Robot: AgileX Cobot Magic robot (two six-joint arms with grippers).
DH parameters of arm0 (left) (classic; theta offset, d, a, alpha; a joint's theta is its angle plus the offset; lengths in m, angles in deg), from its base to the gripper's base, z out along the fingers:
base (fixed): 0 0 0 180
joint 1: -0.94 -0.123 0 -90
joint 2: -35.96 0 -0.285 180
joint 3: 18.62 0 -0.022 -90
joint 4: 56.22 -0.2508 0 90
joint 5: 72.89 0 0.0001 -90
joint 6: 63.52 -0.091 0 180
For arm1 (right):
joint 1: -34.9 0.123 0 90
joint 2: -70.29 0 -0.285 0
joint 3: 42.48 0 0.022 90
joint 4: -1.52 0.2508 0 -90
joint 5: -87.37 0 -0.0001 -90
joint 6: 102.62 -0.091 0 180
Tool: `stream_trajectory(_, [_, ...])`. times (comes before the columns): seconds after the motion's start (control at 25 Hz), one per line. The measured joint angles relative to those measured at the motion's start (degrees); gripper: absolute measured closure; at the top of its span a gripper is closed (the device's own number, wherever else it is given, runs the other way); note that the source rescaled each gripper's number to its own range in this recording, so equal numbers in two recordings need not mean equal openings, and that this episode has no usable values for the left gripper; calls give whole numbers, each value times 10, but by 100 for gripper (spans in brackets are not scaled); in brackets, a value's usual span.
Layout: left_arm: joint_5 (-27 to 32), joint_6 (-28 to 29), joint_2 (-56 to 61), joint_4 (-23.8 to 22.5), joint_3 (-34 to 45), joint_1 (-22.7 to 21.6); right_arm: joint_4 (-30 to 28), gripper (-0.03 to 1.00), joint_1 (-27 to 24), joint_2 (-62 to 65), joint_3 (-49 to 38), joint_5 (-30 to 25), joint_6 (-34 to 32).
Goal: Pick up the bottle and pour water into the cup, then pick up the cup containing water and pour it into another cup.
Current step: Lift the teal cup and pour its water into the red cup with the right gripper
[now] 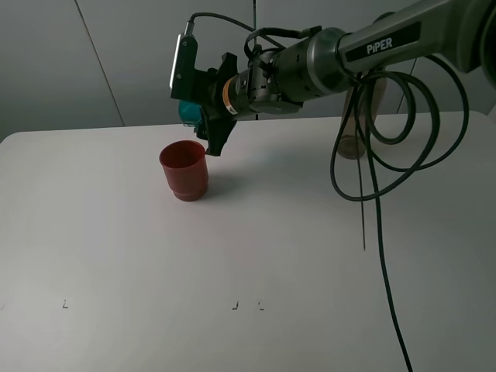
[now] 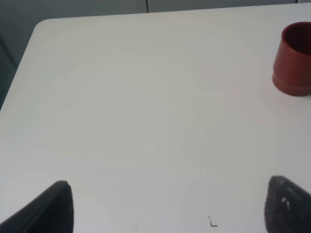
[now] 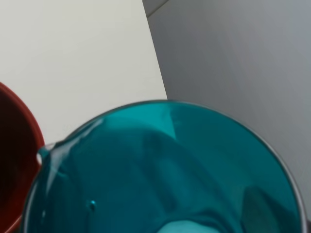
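We find the left gripper point(image 2: 170, 211) with its fingers spread wide over the bare table point(image 2: 146, 121), holding nothing. In the high view the red cup point(image 1: 184, 170) stands upright at about ten o'clock from the table's middle. At its twelve o'clock the right gripper point(image 1: 205, 124) pinches the teal cup point(image 1: 187, 111) in the air, rim just beside the red rim, and the bottle point(image 1: 353, 124) stands at the gripper's three o'clock, partly behind the cables point(image 1: 387, 155).

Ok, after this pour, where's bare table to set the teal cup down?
Bare: the wide stretch between the red cup and the near edge of the table, and everything left of it. Crowded: back right, where cables hang by the bottle.
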Motion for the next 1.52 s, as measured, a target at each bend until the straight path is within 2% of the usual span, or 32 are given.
stream_trajectory(0.72, [0,4,0,0,0,0,-1,89,12,0,10,-49,65])
stream_trajectory(1.52, [0,0,0,0,0,0,-24,89,12,0,17,-71,116])
